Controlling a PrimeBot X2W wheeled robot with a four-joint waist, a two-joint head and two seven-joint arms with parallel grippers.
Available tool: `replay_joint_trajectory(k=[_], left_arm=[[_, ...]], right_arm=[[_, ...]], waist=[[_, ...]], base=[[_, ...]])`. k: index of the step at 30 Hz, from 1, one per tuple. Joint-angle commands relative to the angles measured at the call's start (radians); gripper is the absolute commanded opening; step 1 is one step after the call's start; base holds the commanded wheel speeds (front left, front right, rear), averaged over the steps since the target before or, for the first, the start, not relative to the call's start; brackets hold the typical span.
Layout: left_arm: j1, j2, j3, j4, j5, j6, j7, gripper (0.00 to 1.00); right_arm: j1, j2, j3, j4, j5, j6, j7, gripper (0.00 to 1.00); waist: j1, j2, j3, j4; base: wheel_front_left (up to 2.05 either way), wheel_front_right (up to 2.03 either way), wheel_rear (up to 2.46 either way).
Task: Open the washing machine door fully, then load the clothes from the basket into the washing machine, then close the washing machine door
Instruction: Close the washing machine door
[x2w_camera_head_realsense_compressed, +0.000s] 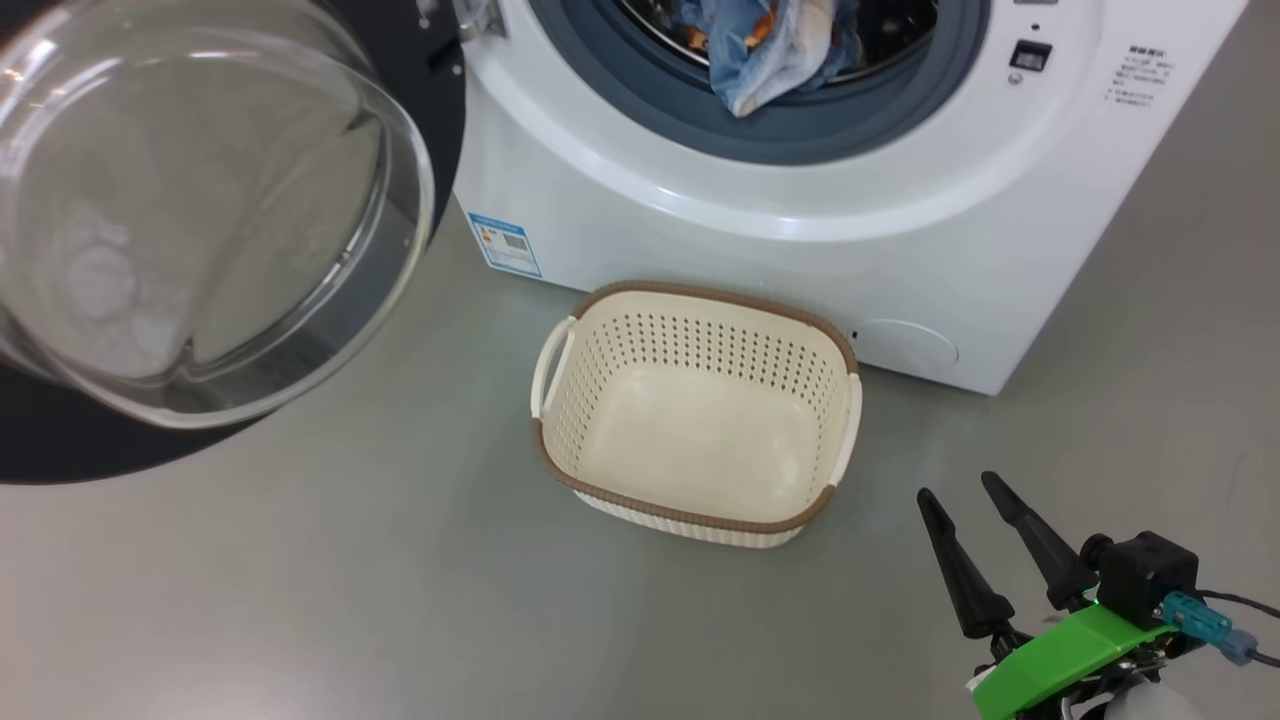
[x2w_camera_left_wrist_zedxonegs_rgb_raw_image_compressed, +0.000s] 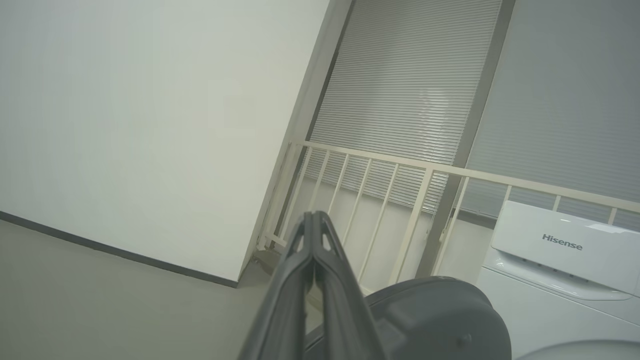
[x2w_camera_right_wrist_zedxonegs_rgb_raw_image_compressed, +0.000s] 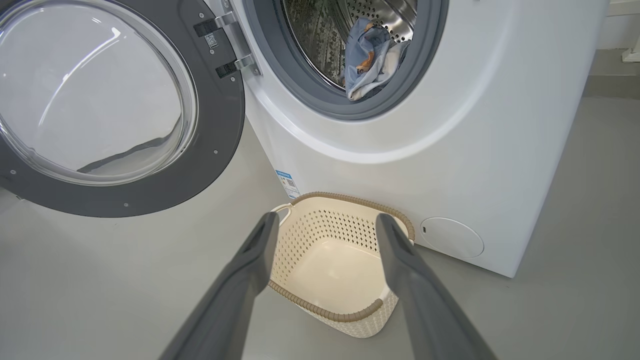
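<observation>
The white washing machine (x2w_camera_head_realsense_compressed: 900, 250) (x2w_camera_right_wrist_zedxonegs_rgb_raw_image_compressed: 475, 125) (x2w_camera_left_wrist_zedxonegs_rgb_raw_image_compressed: 550, 280) stands with its door (x2w_camera_head_realsense_compressed: 200, 220) (x2w_camera_right_wrist_zedxonegs_rgb_raw_image_compressed: 115, 110) swung wide to the left, and the door's dark back (x2w_camera_left_wrist_zedxonegs_rgb_raw_image_compressed: 430, 315) shows in the left wrist view. Light blue clothes (x2w_camera_head_realsense_compressed: 770, 45) (x2w_camera_right_wrist_zedxonegs_rgb_raw_image_compressed: 370, 57) lie in the drum's mouth, one corner hanging over the grey gasket. The cream basket (x2w_camera_head_realsense_compressed: 845, 440) (x2w_camera_right_wrist_zedxonegs_rgb_raw_image_compressed: 390, 222) sits on the floor before the machine with nothing in it. My right gripper (x2w_camera_head_realsense_compressed: 955, 490) (x2w_camera_right_wrist_zedxonegs_rgb_raw_image_compressed: 325, 222) is open, hovering to the right of and short of the basket. My left gripper (x2w_camera_left_wrist_zedxonegs_rgb_raw_image_compressed: 312, 216) is shut on nothing, pointing past the door toward a railing.
Grey floor (x2w_camera_head_realsense_compressed: 350, 600) spreads around the basket. A pale wall (x2w_camera_left_wrist_zedxonegs_rgb_raw_image_compressed: 125, 125), a cream railing (x2w_camera_left_wrist_zedxonegs_rgb_raw_image_compressed: 425, 170) and shuttered windows stand behind the machine. A round cap (x2w_camera_head_realsense_compressed: 905, 348) sits at the machine's lower right corner.
</observation>
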Motion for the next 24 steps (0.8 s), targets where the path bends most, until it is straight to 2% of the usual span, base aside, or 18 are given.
replay_joint_trajectory(k=[1,5,9,13,24], left_arm=[[-0.055,0.097,0.017,0.025,-0.052,-0.003,-0.005,0.00],[-0.132,0.155,-0.012,0.161,-0.209,-0.003,0.020,0.00],[-0.217,0.193,-0.033,0.284,-0.353,-0.003,0.116,0.00],[-0.265,0.232,-0.074,0.355,-0.440,-0.003,0.229,0.00],[-0.327,0.297,-0.162,0.474,-0.528,-0.003,0.492,0.00]], right_arm=[[-0.028,-0.011,0.025,-0.027,-0.006,0.003,-0.005,1.00],[-0.040,-0.019,0.025,-0.029,-0.008,0.003,-0.005,1.00],[-0.052,-0.023,0.030,-0.028,-0.012,0.003,-0.005,1.00],[-0.067,-0.031,0.040,-0.031,-0.012,0.003,-0.005,1.00],[-0.092,-0.048,0.057,-0.037,-0.012,0.003,-0.005,1.00]], waist=[[0.0000,-0.0001,0.026,-0.019],[0.0000,-0.0001,0.051,-0.023],[0.0000,-0.0001,0.074,-0.024],[0.0000,-0.0001,0.099,-0.029],[0.0000,-0.0001,0.145,-0.035]], base=[[0.00,0.00,0.00],[0.00,0.00,0.00],[0.00,0.00,0.00],[0.00,0.00,0.00],[0.00,0.00,0.00]])
